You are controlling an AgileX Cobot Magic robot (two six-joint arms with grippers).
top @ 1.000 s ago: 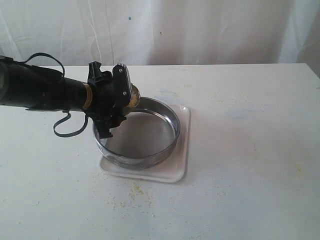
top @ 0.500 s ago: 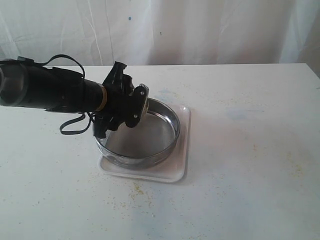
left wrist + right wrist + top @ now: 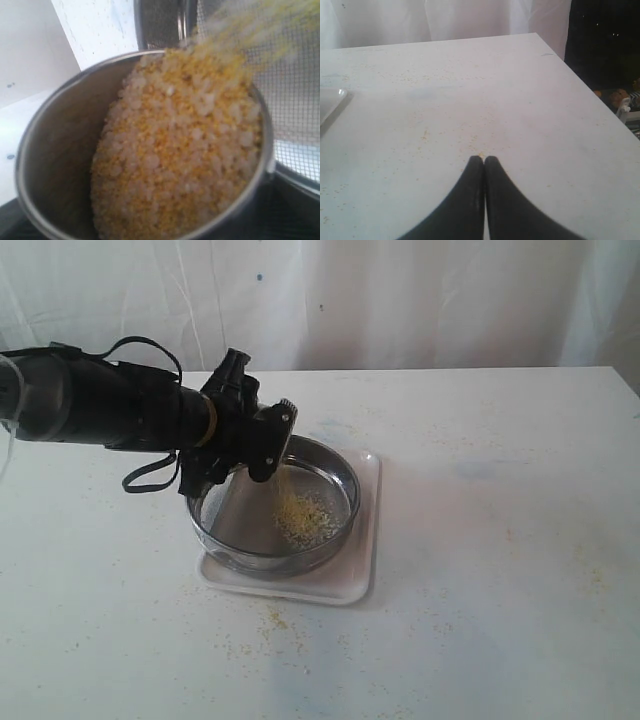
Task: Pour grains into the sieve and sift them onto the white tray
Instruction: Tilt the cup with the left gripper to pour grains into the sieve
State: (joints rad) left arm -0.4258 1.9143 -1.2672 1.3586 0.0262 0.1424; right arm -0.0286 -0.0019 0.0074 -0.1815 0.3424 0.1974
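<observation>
My left gripper (image 3: 266,446) reaches in from the left, shut on a small steel cup (image 3: 55,150) that it holds tipped over the sieve (image 3: 340,476). The cup is full of yellow and pale grains (image 3: 180,150). They stream over its lip onto the sieve's mesh (image 3: 295,95). A small heap of grains (image 3: 305,515) lies on the mesh inside the steel ring. The sieve stands on the white tray (image 3: 355,582). My right gripper (image 3: 483,160) is shut with nothing in it, low over bare table, away from the tray's corner (image 3: 332,100).
Stray grains (image 3: 270,620) are scattered on the white table in front of the tray. A white curtain hangs behind the table. In the right wrist view the table's edge (image 3: 590,95) runs beside a dark gap.
The left gripper has rolled the cup further over the sieve. Grains now pour out and a heap has formed on mesh that was bare before. The right gripper is unchanged.
</observation>
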